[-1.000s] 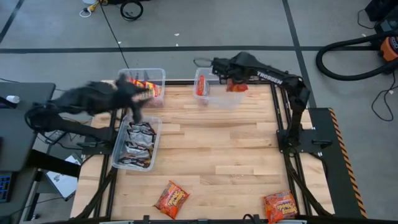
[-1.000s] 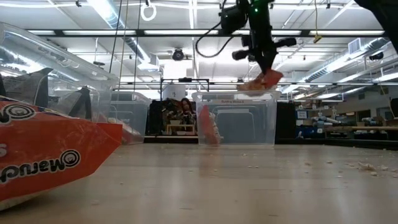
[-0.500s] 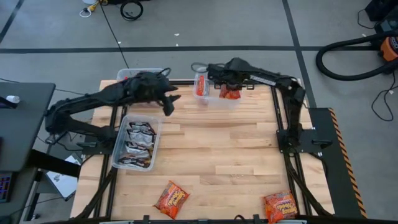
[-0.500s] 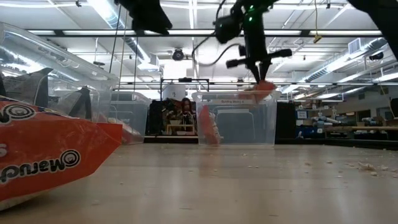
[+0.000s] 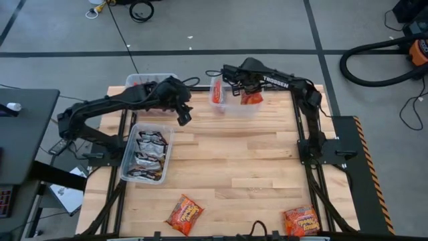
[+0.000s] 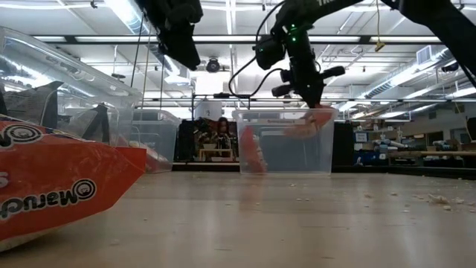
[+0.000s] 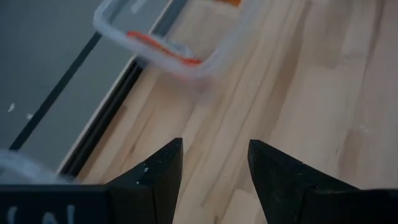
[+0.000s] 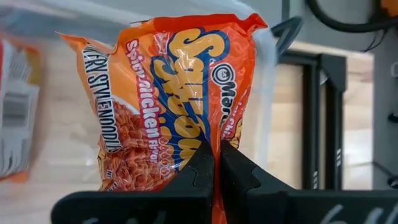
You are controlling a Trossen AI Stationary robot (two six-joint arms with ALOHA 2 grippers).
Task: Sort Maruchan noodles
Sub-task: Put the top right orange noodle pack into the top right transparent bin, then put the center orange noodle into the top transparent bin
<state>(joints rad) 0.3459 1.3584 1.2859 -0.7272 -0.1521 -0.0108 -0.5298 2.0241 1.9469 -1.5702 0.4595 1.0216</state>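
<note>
My right gripper is shut on an orange-red Maruchan packet over the clear far-middle bin. In the low view the packet is at the bin's rim. Another orange packet stands on edge against that bin's left wall. My left gripper is open and empty, above the table right of the far-left bin. Two orange packets lie flat near the table's near edge. My right gripper pinches the orange packet between its two fingers at one end. The fingers come from above, slanting down. The packet hangs below them, lifted clear of the table, its lower part at the bin's rim.
A clear bin at the left holds several silver-black packets. The far-left bin holds orange and yellow packets. The bare wood between the bins and the near packets is free room. A near packet fills the low view's left.
My left gripper has swung from over the left bins toward the table's right, to a spot right of the far-left bin. My right gripper has gone down with the orange packet, from above the far-middle bin to its rim.
</note>
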